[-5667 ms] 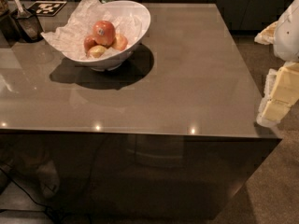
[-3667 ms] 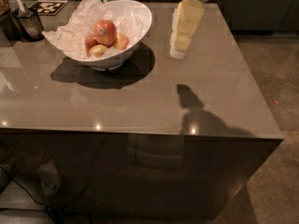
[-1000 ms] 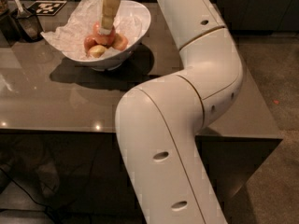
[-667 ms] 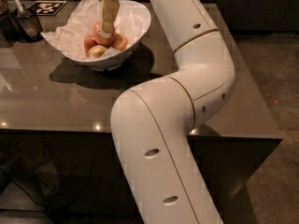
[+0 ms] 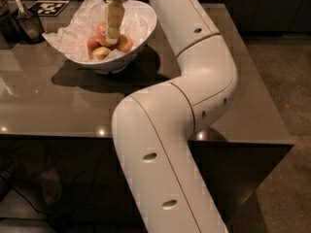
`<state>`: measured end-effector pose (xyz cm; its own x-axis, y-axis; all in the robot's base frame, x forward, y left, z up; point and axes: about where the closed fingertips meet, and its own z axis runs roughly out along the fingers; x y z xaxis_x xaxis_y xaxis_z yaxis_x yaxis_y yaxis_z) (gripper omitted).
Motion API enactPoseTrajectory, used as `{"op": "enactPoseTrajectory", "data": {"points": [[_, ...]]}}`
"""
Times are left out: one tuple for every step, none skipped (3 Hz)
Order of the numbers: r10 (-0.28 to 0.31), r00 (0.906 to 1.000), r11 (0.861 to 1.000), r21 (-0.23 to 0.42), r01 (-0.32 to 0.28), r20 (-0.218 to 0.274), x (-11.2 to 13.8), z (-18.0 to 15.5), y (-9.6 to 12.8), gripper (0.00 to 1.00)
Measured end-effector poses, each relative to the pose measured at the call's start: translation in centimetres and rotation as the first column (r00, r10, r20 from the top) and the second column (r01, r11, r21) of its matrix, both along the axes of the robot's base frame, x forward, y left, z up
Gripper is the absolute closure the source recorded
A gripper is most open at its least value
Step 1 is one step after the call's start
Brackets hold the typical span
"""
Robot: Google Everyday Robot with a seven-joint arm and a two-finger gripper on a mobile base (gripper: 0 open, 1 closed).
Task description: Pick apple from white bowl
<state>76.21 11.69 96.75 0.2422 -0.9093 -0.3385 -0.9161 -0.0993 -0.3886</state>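
The white bowl [image 5: 141, 33] stands at the far left of the grey table, lined with crumpled white paper. It holds several fruits. The large red-orange apple [image 5: 101, 33] lies in the middle, mostly hidden behind my gripper. A smaller red apple [image 5: 125, 43] lies right of it, another [image 5: 92, 44] left of it, and a small yellowish fruit [image 5: 101, 53] lies in front. My gripper [image 5: 112, 37] reaches down at a slant into the bowl, its tips at the large apple.
My white arm sweeps from the bottom centre up across the table to the bowl. A dark container with a utensil [image 5: 26, 23] and a black-and-white marker tag [image 5: 47, 8] sit at the far left back. The table's right edge [image 5: 272, 106] drops to the floor.
The arm came in from the right, crossed the table and lowered the gripper into the bowl. Over the last second it has shifted only slightly.
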Motion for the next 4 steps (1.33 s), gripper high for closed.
{"op": "enactPoseTrajectory", "data": {"points": [[0.007, 1.0, 1.0, -0.018, -0.007, -0.007, 0.3, -1.0, -0.2, 0.0], [0.016, 0.9997, 0.999, -0.032, -0.017, -0.017, 0.6, -2.1, -0.4, 0.0], [0.027, 0.9988, 0.999, -0.038, -0.028, -0.041, 0.8, -3.7, -0.2, 0.0], [0.036, 0.9976, 0.998, -0.056, -0.039, -0.059, 0.9, -4.9, -0.1, 0.0]]}}
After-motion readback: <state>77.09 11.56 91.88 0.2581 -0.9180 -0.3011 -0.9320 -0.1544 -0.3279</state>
